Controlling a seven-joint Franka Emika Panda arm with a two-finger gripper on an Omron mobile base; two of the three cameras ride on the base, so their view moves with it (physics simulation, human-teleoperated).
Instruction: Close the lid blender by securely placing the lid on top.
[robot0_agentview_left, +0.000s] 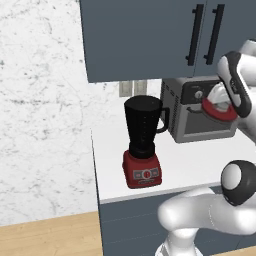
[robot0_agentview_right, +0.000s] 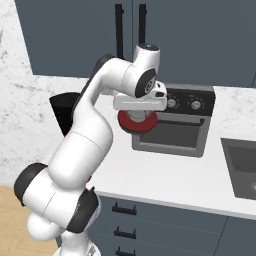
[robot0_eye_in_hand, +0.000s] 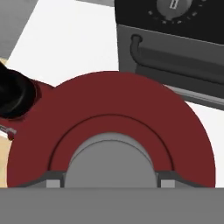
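Lid held in the air, blender jar uncovered.
Left base view: the blender (robot0_agentview_left: 143, 142) stands upright near the counter (robot0_agentview_left: 200, 165) front edge, no readable writing; bare counter lies between it and the toaster oven (robot0_agentview_left: 200, 107).
Right base view: the gripper (robot0_agentview_right: 138, 114) clasps the lid (robot0_agentview_right: 137, 122) before the oven.
Hand view: the lid's disc faces the camera, above the counter.

From your left base view you look forward and down at the white countertop (robot0_agentview_left: 200, 165), arm at lower right. Your right base view shares that counter and the grey toaster oven (robot0_agentview_right: 175, 122). Your hand view sits very close above the round red lid (robot0_eye_in_hand: 111, 131).
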